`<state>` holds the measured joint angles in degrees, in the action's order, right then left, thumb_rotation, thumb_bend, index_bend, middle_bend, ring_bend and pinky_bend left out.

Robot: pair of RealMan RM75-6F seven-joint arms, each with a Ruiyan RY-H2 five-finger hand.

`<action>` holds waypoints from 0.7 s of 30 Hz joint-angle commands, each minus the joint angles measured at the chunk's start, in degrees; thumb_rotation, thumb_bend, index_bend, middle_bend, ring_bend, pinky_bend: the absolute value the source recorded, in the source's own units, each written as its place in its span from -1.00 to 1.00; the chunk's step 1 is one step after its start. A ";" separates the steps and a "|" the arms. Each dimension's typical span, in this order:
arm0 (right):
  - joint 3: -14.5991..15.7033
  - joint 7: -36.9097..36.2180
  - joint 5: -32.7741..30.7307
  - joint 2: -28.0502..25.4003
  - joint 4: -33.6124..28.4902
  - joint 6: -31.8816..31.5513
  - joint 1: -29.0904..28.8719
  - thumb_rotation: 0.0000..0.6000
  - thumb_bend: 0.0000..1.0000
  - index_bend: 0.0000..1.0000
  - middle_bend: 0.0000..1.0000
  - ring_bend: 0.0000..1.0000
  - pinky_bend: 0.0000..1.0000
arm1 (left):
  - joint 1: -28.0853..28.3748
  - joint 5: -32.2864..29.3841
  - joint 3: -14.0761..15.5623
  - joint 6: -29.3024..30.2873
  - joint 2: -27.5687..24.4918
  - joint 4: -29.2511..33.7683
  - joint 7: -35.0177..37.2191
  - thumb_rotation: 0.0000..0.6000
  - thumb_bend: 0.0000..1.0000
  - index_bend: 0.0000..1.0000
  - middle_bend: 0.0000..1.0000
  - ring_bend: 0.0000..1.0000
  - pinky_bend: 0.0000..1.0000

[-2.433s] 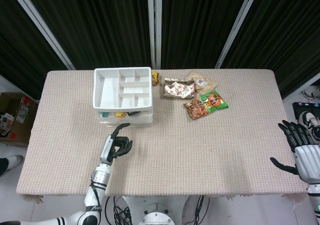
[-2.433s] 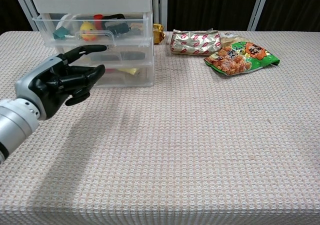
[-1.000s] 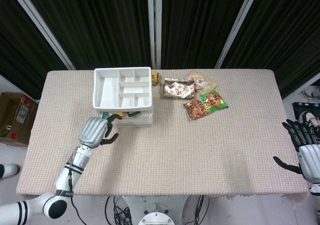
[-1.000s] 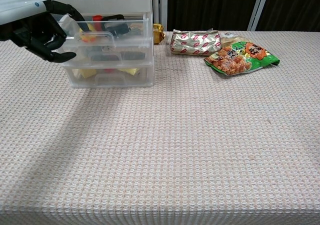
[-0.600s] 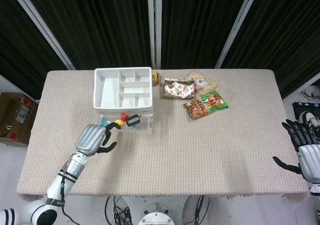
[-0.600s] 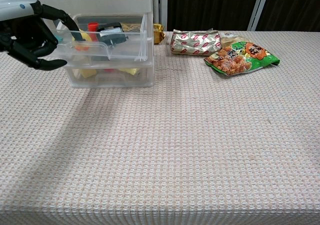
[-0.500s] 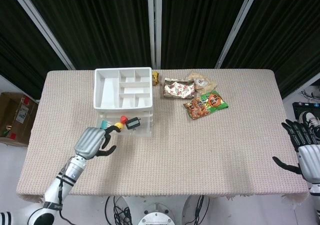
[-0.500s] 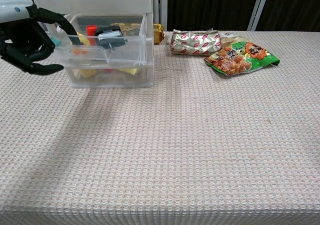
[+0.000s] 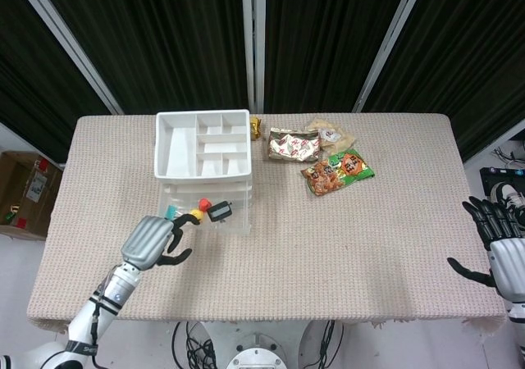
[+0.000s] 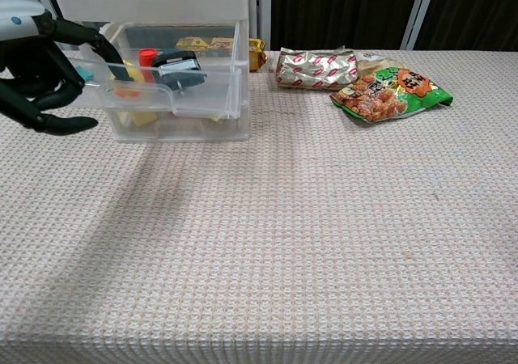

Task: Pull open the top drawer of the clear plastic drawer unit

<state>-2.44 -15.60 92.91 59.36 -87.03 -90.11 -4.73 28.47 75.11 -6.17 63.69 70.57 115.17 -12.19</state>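
Note:
The clear plastic drawer unit (image 9: pixel 243 190) (image 10: pixel 231 125) stands at the back left of the table, with a white divided tray (image 9: pixel 201 143) (image 10: pixel 146 4) on top. Its top drawer (image 9: pixel 215 222) (image 10: pixel 190 97) is slid well out toward me and shows red, yellow, teal and black small items inside. My left hand (image 9: pixel 151 242) (image 10: pixel 32 65) grips the drawer's front left rim, its fingers hooked over the edge. My right hand (image 9: pixel 500 250) hovers off the table's right edge with fingers spread and nothing in it; the chest view does not show it.
Snack packets lie right of the unit: a silver-red one (image 9: pixel 294 146) (image 10: pixel 316 67) and an orange-green one (image 9: pixel 336 170) (image 10: pixel 388 89). A small gold packet (image 9: pixel 254 127) (image 10: pixel 256 54) sits by the unit's back corner. A cardboard box (image 9: pixel 25 193) is on the floor left.
My left hand moved across to the top drawer's front, took hold, and has pulled it steadily out toward me. The right hand barely moved.

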 commanded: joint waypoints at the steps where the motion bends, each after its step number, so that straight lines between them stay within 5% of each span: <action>1: -0.04 -0.09 -0.06 -0.08 0.04 -0.15 0.10 1.00 -0.84 -1.00 -0.89 -1.00 -1.00 | -0.34 0.17 -0.11 0.81 -0.45 0.39 0.46 1.00 -0.44 -0.45 0.66 0.83 1.00; 10: -0.06 -0.55 0.01 0.06 0.44 -0.03 0.00 1.00 -0.84 -1.00 -0.89 -1.00 -1.00 | -1.34 2.71 0.12 3.26 -3.03 2.54 0.45 1.00 -0.45 -0.45 0.66 0.83 1.00; 21: -0.10 -0.73 0.09 0.13 0.73 0.19 -0.24 1.00 -0.84 -1.00 -0.89 -1.00 -1.00 | 7.45 -7.77 -7.15 -4.52 -6.43 -0.24 -5.64 1.00 -0.49 -0.23 0.68 0.85 1.00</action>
<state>-2.54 -16.31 93.01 59.48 -86.32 -89.94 -4.98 33.43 70.15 -11.87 61.75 64.81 116.14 -15.56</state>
